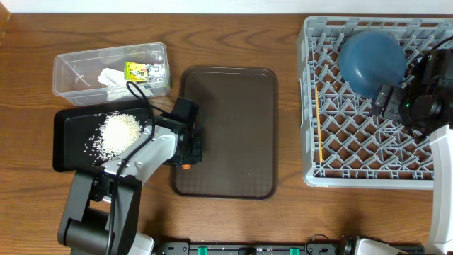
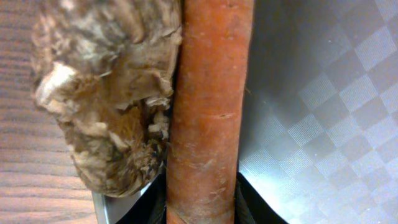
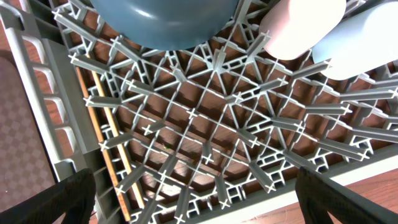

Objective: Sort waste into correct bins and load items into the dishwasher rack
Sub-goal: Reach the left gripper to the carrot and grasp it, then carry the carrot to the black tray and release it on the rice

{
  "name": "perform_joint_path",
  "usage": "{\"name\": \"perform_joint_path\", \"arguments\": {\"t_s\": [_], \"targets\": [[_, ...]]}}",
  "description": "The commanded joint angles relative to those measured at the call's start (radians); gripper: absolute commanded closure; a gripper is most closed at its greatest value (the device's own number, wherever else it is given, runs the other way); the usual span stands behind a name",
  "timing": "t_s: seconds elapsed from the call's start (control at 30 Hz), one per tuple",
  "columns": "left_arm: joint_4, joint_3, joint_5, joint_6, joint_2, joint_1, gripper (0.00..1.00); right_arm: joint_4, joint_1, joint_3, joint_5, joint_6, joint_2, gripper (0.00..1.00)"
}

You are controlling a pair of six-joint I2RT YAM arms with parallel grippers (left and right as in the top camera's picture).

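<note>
My left gripper (image 1: 185,164) (image 2: 202,211) is at the left rim of the brown tray (image 1: 226,131). It is shut on the orange carrot-like stick (image 2: 208,106) (image 1: 184,167), with a dark finger pressed to each side. A small brown food bit (image 2: 106,93) lies against the stick's left side. White rice (image 1: 120,134) lies in the black tray (image 1: 71,138). The clear tub (image 1: 74,81) holds tissue (image 1: 110,76) and foil wrapper (image 1: 141,70). My right gripper (image 1: 396,103) (image 3: 202,205) hangs open above the grey rack (image 1: 375,170) (image 3: 37,87). The rack holds the dark blue bowl (image 1: 371,60) (image 3: 165,22), pink cup (image 3: 301,25), light blue cup (image 3: 364,43) and chopsticks (image 1: 320,131) (image 3: 102,124).
The brown tray's patterned floor (image 2: 317,106) runs right of the stick, and the wooden table (image 2: 18,155) shows to its left. The left arm's body crosses the black tray's near right corner. Rack pegs stand well below the right fingers.
</note>
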Motion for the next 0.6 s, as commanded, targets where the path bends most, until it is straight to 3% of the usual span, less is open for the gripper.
{"name": "perform_joint_path", "arguments": {"t_s": [0.0,0.33,0.57], "targets": [[-0.001,-0.004,-0.002,0.005,0.01,0.004,0.78,0.0,-0.004,0.003,0.01,-0.011,0.008,0.04],[-0.022,0.042,-0.002,0.005,-0.013,0.004,0.81,0.0,-0.004,0.003,0.01,-0.011,0.008,0.04],[-0.036,0.09,-0.07,0.005,-0.165,0.005,0.85,0.0,-0.004,0.003,0.011,-0.011,0.008,0.04]]}}
